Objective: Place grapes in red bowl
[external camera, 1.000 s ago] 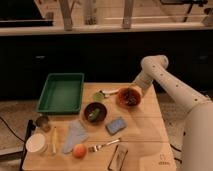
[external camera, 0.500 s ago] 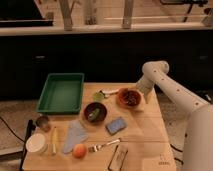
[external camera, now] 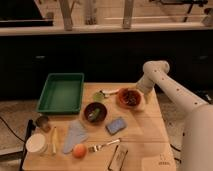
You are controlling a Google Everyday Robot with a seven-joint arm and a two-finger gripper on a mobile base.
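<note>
In the camera view you see the pincer (external camera: 145, 95) right of centre, just beside the red bowl's (external camera: 120, 100) right rim; you cannot tell whether it is open or closed. The grapes (external camera: 131, 97) lie inside that bowl. A dark bowl (external camera: 86, 111) sits lower left of it on the desk (external camera: 145, 135), with a green tray (external camera: 61, 93) further left.

Legible text, labels, numbers: none is showing. A faint mark on the wooden table (external camera: 150, 141), well below the gripper (external camera: 145, 96), is staying unreadable. The gripper is hanging just right of the red bowl (external camera: 120, 100).
</note>
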